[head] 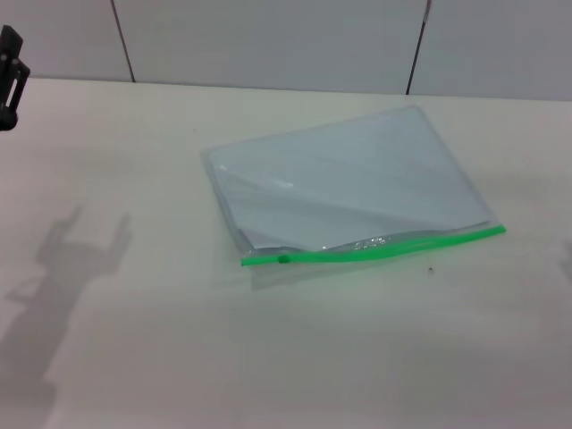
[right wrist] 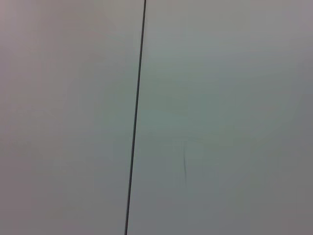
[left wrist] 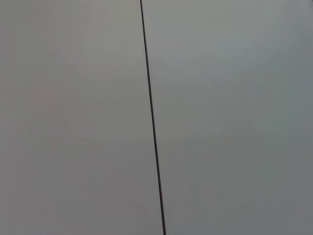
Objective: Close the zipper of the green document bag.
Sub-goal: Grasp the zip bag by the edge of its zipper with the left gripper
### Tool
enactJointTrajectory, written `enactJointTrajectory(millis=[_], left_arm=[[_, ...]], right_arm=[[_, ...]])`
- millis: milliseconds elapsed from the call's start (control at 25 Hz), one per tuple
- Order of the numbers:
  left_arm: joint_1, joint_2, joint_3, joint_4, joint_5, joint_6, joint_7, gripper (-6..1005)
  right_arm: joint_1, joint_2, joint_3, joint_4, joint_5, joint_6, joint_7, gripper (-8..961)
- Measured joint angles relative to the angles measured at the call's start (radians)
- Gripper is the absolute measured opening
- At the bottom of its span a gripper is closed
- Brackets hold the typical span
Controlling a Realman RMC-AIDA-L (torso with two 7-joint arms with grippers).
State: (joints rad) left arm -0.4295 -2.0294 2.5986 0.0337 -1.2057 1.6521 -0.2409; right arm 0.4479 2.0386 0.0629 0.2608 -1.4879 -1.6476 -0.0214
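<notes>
The green document bag [head: 349, 183] lies flat on the white table [head: 134, 340], a clear pouch with pale paper inside, turned at a slant. Its zipper [head: 375, 248] is a bright green strip along the near long edge. The small dark slider [head: 283, 259] sits close to the strip's left end. A black piece of my left gripper [head: 11, 76] shows at the far left edge of the head view, raised and well away from the bag. The right gripper is out of view. Both wrist views show only a plain panel wall with a dark seam.
A grey panelled wall [head: 268, 40] with dark seams stands behind the table's far edge. A shadow of an arm [head: 63, 268] falls on the table's left side. A tiny dark speck [head: 431, 268] lies just in front of the zipper.
</notes>
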Motion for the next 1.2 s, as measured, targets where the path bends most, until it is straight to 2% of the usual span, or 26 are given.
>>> enactJointTrajectory(millis=[760, 920, 1040, 1200], left_arm=[[0.0, 0.0, 0.0, 0.0, 0.0, -0.002, 0.0, 690], [-0.006, 0.0, 0.0, -0.005, 0.0, -0.034, 0.02, 690], [-0.015, 0.0, 0.0, -0.008, 0.016, -0.08, 0.065, 689], [-0.021, 0.0, 0.0, -0.008, 0.118, -0.118, 0.189, 689]], right_arm=[[0.005, 0.0, -0.004, 0.0, 0.0, 0.002, 0.0, 865], [0.007, 0.0, -0.005, 0.001, 0.0, 0.002, 0.0, 862], [0.007, 0.001, -0.005, 0.001, 0.0, 0.003, 0.0, 861], [0.008, 0.0, -0.004, 0.002, 0.0, 0.007, 0.0, 858]])
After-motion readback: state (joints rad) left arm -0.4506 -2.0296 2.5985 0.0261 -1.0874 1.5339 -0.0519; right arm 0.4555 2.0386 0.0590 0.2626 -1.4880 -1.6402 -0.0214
